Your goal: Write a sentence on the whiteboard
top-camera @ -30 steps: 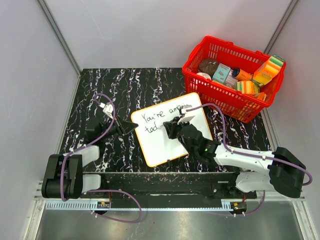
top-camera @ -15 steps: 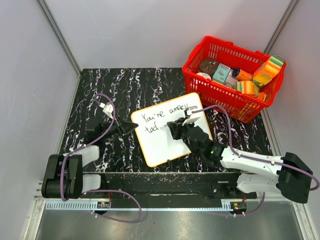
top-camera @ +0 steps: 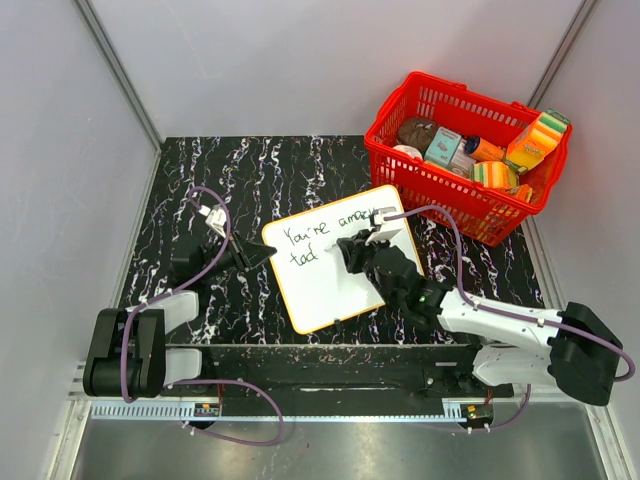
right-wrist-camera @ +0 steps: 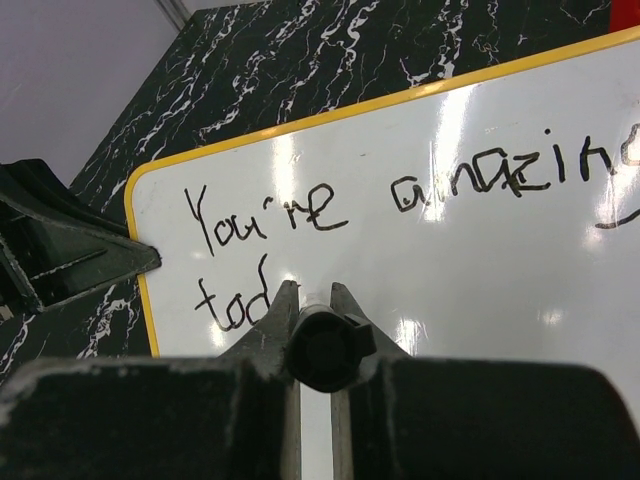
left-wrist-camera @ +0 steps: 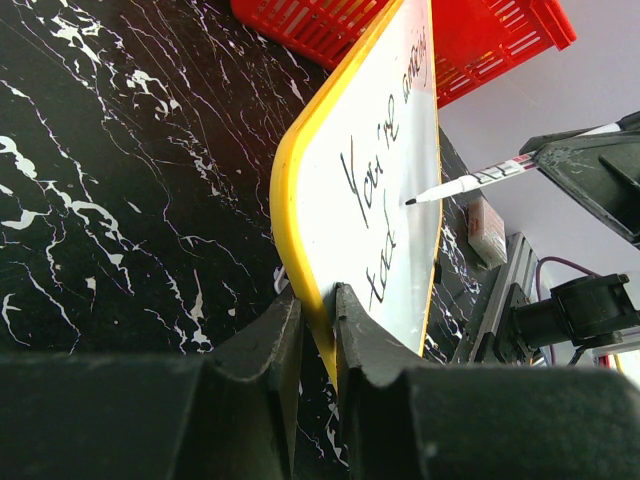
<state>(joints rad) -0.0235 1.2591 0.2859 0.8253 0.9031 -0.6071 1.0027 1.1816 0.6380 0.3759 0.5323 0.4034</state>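
whiteboard point(top-camera: 325, 295) sits mid counter point(top-camera: 250, 175), just near-left of the red basket point(top-camera: 450, 195). left gripper point(left-wrist-camera: 318, 300) pinches narrow on its left yellow rim. right gripper point(right-wrist-camera: 314, 295) is closed tight on a marker point(left-wrist-camera: 470, 181), tip close over the board below "you're amazing", right of the second line "tod".

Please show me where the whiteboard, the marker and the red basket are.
whiteboard point(top-camera: 325, 295), top external view, bare lower face.
marker point(left-wrist-camera: 460, 186), left wrist view, white barrel.
red basket point(top-camera: 450, 190), top external view, near wall.
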